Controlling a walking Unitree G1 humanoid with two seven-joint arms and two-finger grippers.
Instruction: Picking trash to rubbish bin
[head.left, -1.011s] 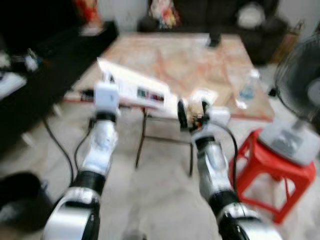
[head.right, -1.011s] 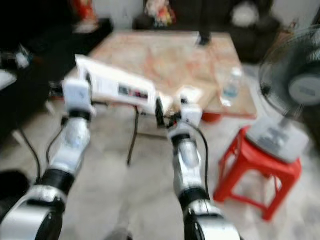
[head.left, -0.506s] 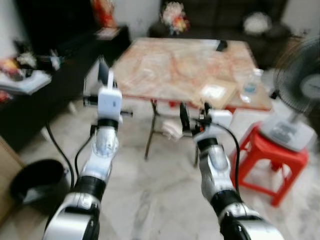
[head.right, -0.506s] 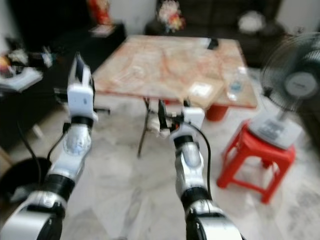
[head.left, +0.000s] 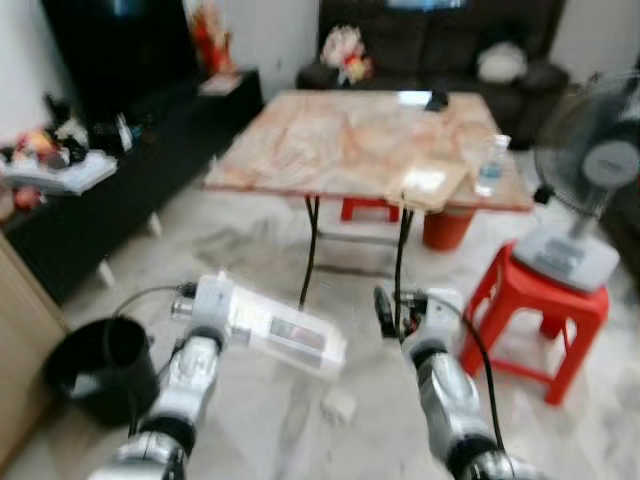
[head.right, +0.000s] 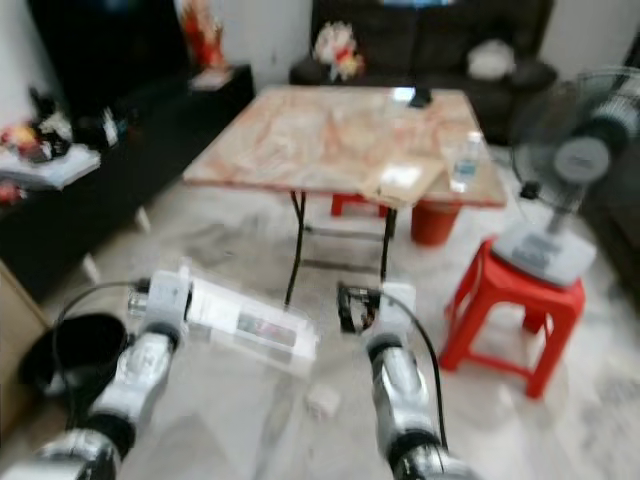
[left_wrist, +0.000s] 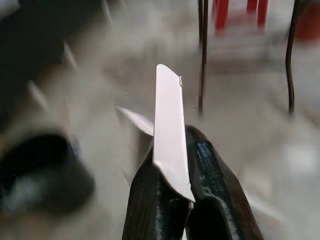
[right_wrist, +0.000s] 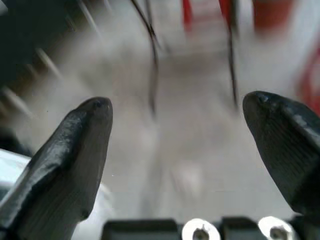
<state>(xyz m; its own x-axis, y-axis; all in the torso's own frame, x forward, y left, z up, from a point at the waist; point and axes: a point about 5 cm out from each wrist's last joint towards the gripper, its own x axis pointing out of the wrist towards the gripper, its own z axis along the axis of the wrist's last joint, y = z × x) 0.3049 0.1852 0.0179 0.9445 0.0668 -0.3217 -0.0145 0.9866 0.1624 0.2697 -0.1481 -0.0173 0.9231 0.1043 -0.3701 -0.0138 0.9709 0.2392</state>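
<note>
**Flat box held low, bin off to the left**

A long white flat box (head.left: 285, 334) is clamped in the left gripper (left_wrist: 172, 192), held low above the floor (head.left: 250, 420). The black bin (head.left: 95, 365) stands on the floor to its left. The right gripper (right_wrist: 185, 150) hangs beside it, fingers spread apart. Beyond stands the marble worktop (head.left: 350, 140).
</note>
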